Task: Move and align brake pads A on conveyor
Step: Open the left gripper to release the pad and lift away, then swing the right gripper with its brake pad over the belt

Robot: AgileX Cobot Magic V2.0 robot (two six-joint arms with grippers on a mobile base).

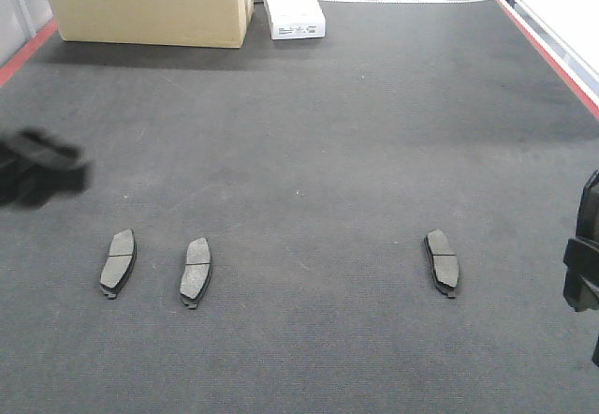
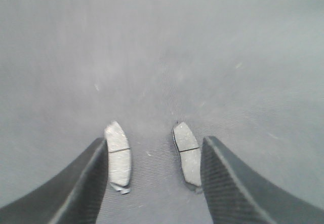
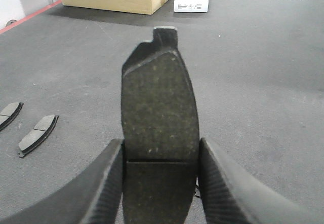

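One brake pad (image 3: 159,133) is clamped between the right hand (image 3: 159,183) fingers, held above the conveyor (image 1: 309,152). The left hand (image 2: 154,183) is spread wide, nothing gripped, with two pads (image 2: 118,155) (image 2: 187,153) seen lying between its fingers on the belt. A further pad (image 1: 442,261) lies well apart to the right. A cardboard box (image 1: 150,2) and white box (image 1: 290,2) are seen at the far end.
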